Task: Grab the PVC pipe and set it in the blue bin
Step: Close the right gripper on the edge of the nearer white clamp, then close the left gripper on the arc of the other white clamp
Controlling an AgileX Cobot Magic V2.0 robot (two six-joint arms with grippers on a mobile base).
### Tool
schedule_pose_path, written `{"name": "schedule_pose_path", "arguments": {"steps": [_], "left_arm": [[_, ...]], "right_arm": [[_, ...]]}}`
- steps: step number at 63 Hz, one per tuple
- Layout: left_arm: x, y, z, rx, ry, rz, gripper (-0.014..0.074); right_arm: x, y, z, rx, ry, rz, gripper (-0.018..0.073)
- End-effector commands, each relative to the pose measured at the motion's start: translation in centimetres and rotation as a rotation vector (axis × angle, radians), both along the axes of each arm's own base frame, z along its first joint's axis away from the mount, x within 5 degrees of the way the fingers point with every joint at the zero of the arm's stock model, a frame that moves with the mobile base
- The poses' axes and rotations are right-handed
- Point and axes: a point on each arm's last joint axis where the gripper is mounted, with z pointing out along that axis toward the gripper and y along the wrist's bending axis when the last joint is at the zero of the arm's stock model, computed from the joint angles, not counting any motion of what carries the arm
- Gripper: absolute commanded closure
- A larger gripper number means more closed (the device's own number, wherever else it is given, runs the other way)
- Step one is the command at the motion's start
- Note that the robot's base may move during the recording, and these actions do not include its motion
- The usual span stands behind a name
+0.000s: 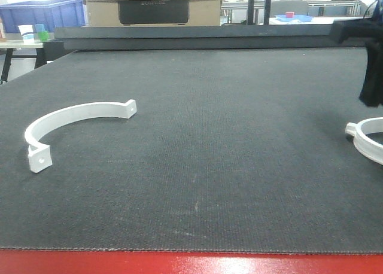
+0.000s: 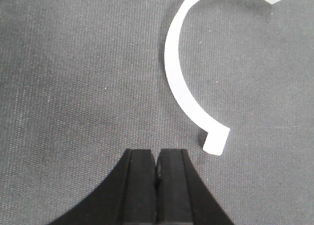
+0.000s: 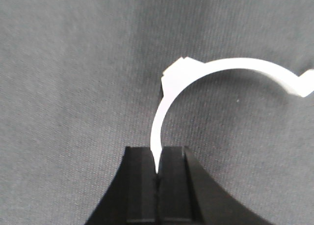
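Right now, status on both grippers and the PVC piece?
Left gripper: jaws shut, empty, beside left PVC clamp. Right gripper: jaws shut, empty, above right PVC clamp. Blue bin far back left; no obstacle seen.

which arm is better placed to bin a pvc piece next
Right: the right gripper is shut empty, above a PVC half-ring; the left gripper is shut empty, beside the other half-ring.

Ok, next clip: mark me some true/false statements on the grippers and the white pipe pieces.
The right gripper is shut empty, above the right pipe piece. True.
The left gripper holds the left pipe piece. False: it is shut on nothing; that piece lies on the mat ahead of it.
A blue bin stands beyond the mat's far left corner. True.
Both pieces already lie in the bin. False: neither is in it.
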Motion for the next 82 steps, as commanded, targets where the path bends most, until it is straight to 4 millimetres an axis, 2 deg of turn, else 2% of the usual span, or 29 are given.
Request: {"name": "schedule_pose_path", "arguments": {"steps": [1, 8, 12, 32, 47, 59, 64, 70, 78, 82], "left_arm": [[0.2, 0.0, 0.3, -0.008, -0.019, 0.006, 0.0708], [0.2, 0.0, 0.3, -0.008, -0.019, 0.006, 0.0708], [0.2, 0.0, 0.3, -0.008, -0.019, 0.006, 0.0708], [0.2, 0.0, 0.3, -0.008, -0.019, 0.006, 0.0708], [0.2, 0.0, 0.3, -0.008, -0.019, 0.006, 0.0708], [0.1, 0.0, 0.2, -0.008, -0.02, 0.007, 0.0708], [0.1, 0.0, 0.1, -0.007, -0.02, 0.007, 0.0708], [0.1, 0.0, 0.1, -0.007, -0.02, 0.007, 0.0708], [0.1, 0.0, 0.3, -0.008, -0.011, 0.004, 0.0708], [0.1, -0.1, 0.6, -0.005, -0.001, -0.004, 0.0708]], "right_arm": [[0.2, 0.1, -0.3, -0.012, 0.025, 0.016, 0.0566], [0.4, 0.5, -0.5, -0.009, 0.014, 0.012, 0.0398], [0.7, 0.6, -0.8, -0.01, 0.003, 0.005, 0.0358], [2.0, 0.4, -4.2, -0.046, 0.083, -0.013, 0.0356], [2.5, 0.4, -5.6, -0.051, 0.11, -0.021, 0.0359], [2.7, 0.4, -6.3, -0.052, 0.127, -0.021, 0.0448], [2.7, 0.4, -6.3, -0.052, 0.127, -0.021, 0.0543], [2.7, 0.4, -6.3, -0.052, 0.127, -0.021, 0.0721], [2.3, 0.4, -4.9, -0.05, 0.091, -0.035, 0.0712], [2.0, 0.2, -3.3, -0.061, 0.04, -0.058, 0.0712]]}}
